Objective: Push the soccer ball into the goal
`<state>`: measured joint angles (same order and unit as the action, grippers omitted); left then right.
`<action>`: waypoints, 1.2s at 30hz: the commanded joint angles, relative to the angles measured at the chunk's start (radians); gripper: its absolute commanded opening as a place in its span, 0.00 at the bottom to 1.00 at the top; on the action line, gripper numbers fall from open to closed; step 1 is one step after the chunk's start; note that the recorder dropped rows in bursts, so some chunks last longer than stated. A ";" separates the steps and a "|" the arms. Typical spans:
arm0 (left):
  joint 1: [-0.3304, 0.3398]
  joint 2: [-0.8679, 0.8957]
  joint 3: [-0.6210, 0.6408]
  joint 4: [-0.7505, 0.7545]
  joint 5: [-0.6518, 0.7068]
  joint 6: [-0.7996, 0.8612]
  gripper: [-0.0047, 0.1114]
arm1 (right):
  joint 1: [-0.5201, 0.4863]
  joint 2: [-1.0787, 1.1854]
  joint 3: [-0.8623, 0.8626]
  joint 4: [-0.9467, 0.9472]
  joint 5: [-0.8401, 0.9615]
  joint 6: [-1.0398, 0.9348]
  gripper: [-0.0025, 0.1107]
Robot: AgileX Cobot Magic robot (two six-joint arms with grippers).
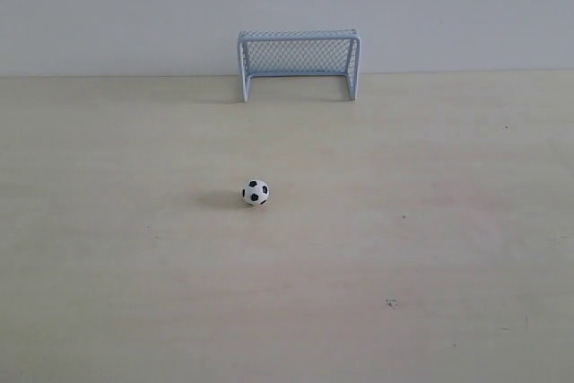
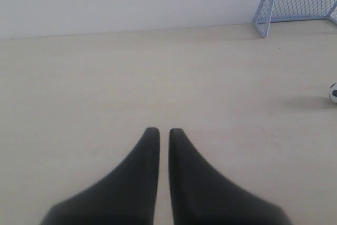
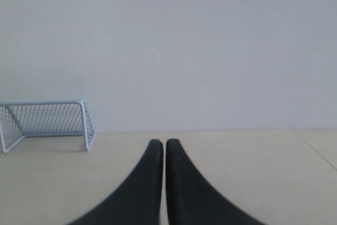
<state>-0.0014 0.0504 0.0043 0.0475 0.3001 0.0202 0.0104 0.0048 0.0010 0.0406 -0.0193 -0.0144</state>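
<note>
The soccer ball (image 1: pixel 256 192), white with black patches, rests on the pale wooden table a good way in front of the goal (image 1: pixel 299 63), which stands against the back wall with its mouth facing the ball. Neither arm shows in the exterior view. In the left wrist view my left gripper (image 2: pixel 164 130) is shut with nothing in it; the ball (image 2: pixel 333 93) peeks in at the frame's edge and the goal (image 2: pixel 297 1) lies beyond. My right gripper (image 3: pixel 165 142) is shut and empty, with the goal (image 3: pixel 47 122) off to one side; the ball is out of that view.
The table (image 1: pixel 404 221) is a light wood surface ending at a plain white wall (image 1: pixel 108 6) behind the goal. A small dark speck (image 1: pixel 391 302) marks the tabletop near the front right.
</note>
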 commanded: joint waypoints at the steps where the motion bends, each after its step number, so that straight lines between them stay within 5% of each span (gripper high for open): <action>1: -0.008 -0.002 -0.004 -0.007 -0.012 -0.012 0.09 | -0.003 -0.005 -0.001 -0.001 -0.069 -0.002 0.02; 14: -0.008 -0.002 -0.004 -0.007 -0.012 -0.012 0.09 | -0.003 -0.005 -0.001 -0.001 -0.124 -0.002 0.02; 36: -0.008 -0.002 -0.004 -0.007 -0.012 -0.012 0.09 | -0.003 0.055 -0.255 0.003 0.087 0.006 0.02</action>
<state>-0.0014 0.0504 0.0043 0.0475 0.3001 0.0202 0.0104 0.0291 -0.2234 0.0406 0.0436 -0.0212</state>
